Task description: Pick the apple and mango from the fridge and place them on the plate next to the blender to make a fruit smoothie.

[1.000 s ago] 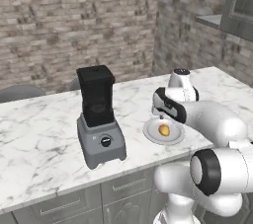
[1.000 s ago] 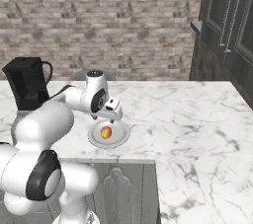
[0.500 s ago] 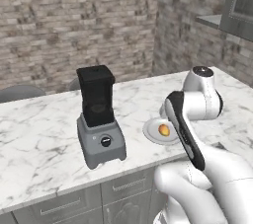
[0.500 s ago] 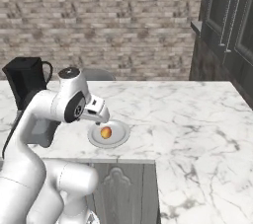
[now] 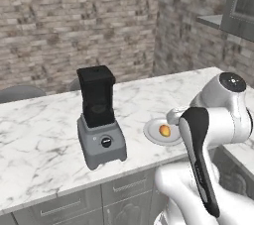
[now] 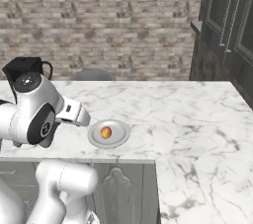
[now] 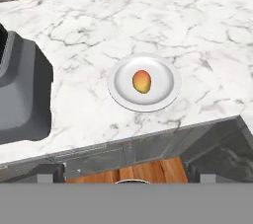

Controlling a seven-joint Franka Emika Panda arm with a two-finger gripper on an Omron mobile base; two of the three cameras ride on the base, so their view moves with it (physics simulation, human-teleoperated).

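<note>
The arm is folded back over the near edge of the marble counter (image 5: pixel 44 135), its hand raised and looking down on the plate (image 7: pixel 165 67) from well above and nearer the robot. The gripper's 2 finger tips (image 7: pixel 49 172) sit far apart at the bottom corners of the hand view, so the jaws stand wide with nothing between them. The mango (image 7: pixel 142 81) lies alone in the middle of the plate, orange-yellow with a redder side. The plate rests near the counter's front edge, just beside the blender (image 5: pixel 100 117), which stands upright with its black jar on the grey base.
</note>
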